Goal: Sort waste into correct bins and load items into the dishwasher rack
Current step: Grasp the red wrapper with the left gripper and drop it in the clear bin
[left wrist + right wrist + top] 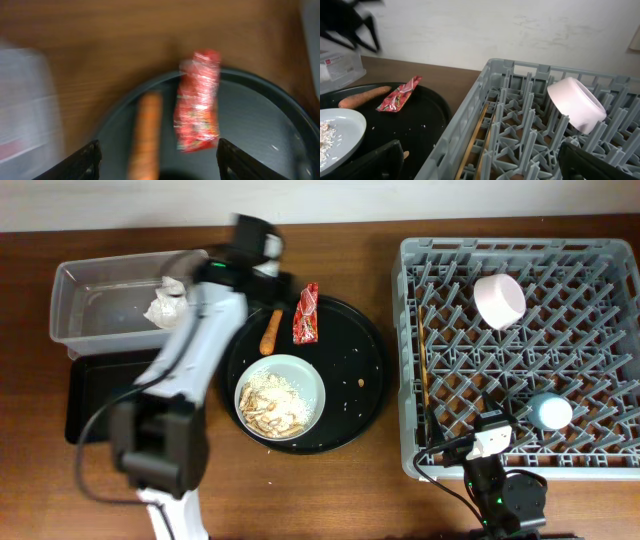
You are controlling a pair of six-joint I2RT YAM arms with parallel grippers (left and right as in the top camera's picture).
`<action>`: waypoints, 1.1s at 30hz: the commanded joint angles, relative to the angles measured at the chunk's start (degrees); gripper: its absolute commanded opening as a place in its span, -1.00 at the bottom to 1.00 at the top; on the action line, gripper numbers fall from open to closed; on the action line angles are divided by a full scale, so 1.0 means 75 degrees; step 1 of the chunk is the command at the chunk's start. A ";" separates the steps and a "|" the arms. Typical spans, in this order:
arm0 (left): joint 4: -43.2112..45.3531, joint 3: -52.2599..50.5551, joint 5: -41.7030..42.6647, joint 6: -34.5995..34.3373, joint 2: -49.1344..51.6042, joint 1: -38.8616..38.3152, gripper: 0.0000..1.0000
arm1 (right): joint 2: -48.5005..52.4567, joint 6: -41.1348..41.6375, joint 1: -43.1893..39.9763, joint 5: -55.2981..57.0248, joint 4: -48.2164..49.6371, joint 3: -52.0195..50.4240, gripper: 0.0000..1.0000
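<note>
The left tool gaped wide and empty above the red foil wrapper, lying on the round black tray beside the carrot stick, probably light and slippery, best pinched across its middle.

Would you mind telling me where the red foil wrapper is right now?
Overhead, the red foil wrapper lies near the far edge of the round black tray, just right of the orange carrot stick.
</note>
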 commanded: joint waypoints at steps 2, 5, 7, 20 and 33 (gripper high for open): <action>0.0737 0.0026 0.0134 0.0545 0.1501 -0.0985 0.44 | -0.0041 0.0003 -0.0058 -0.0096 -0.0020 -0.0052 0.96; 0.0930 0.0026 -0.0507 0.0146 0.2197 -0.1201 0.22 | -0.0041 0.0003 -0.0058 -0.0096 -0.0020 -0.0052 0.96; 0.0921 0.0026 -0.0758 -0.0117 0.2358 -0.1207 0.14 | -0.0041 0.0003 -0.0055 -0.0096 -0.0023 -0.0052 0.96; -0.1883 0.0717 -0.1559 -0.1011 -0.0694 0.1553 -0.99 | -0.0041 0.0003 -0.0055 -0.0093 -0.0020 -0.0052 0.96; -0.2492 0.0755 0.0565 0.0574 -0.0239 0.1142 0.08 | -0.0041 0.0003 -0.0055 -0.0096 -0.0023 -0.0052 0.96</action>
